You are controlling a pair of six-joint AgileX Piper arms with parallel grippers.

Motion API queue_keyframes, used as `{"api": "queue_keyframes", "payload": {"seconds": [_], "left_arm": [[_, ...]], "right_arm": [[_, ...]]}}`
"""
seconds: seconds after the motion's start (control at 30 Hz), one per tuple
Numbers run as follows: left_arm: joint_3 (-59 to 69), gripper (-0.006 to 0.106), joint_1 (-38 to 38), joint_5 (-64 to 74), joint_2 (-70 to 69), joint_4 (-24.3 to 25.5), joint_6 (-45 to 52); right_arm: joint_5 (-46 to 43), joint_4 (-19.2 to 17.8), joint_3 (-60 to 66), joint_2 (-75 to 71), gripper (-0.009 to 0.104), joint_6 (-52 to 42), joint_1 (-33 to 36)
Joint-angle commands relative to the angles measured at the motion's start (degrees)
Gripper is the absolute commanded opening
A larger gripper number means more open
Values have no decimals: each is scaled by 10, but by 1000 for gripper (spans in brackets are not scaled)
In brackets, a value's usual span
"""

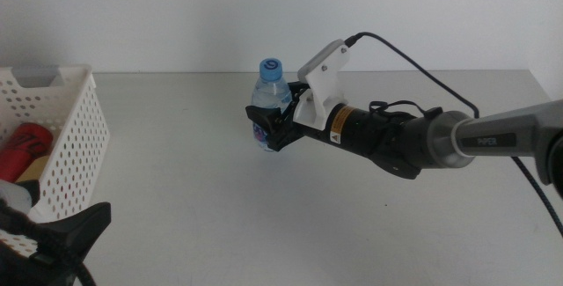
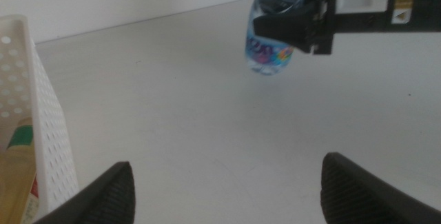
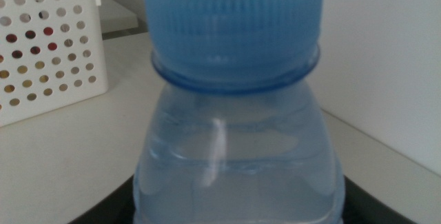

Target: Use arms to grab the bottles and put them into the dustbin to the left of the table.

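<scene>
Right gripper (image 1: 269, 126) is clamped on the water bottle (image 1: 268, 101) — upright on the table (image 1: 193, 198). Left gripper (image 2: 227, 189) waits beside the dustbin (image 1: 75, 145) — jaws apart.

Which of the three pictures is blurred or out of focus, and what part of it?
Right wrist view: the water bottle fills the frame, soft and blurred. Left wrist view: the right gripper looks slightly soft. Middle view: sharp, evenly lit, faint shadows on the table.

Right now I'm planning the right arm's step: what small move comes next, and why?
Probably release the bottle. The right end effector looks closed around the water bottle, which stands far from the dustbin. The left end effector waits open beside the dustbin.
</scene>
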Motion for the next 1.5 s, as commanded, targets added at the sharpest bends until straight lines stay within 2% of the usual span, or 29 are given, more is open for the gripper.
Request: {"api": "queue_keyframes", "payload": {"seconds": [0.0,0.23,0.4,0.43,0.53,0.6,0.8,1.03,1.2,1.47], "left_arm": [[-15,89,-4,-46,3,-7,-8],[-15,89,-4,-46,3,-7,-8],[-15,89,-4,-45,3,-7,-8],[-15,89,-4,-46,3,-7,-8],[-15,89,-4,-46,3,-7,-8],[-15,89,-4,-46,3,-7,-8],[-15,89,-4,-46,3,-7,-8],[-15,89,-4,-46,3,-7,-8],[-15,89,-4,-46,3,-7,-8],[-15,89,-4,-46,3,-7,-8]], "right_arm": [[-60,11,-49,-19,-1,1,14],[-62,15,-59,6,0,-7,36],[-46,17,-58,10,11,-6,44],[-46,-5,-58,9,57,13,44],[-33,-19,-58,8,82,36,44],[-18,-21,-52,6,93,48,44],[-17,-3,32,-46,94,30,42],[-8,5,211,-203,92,24,42],[43,29,322,-363,89,26,42],[143,26,392,-519,84,71,42]]}}
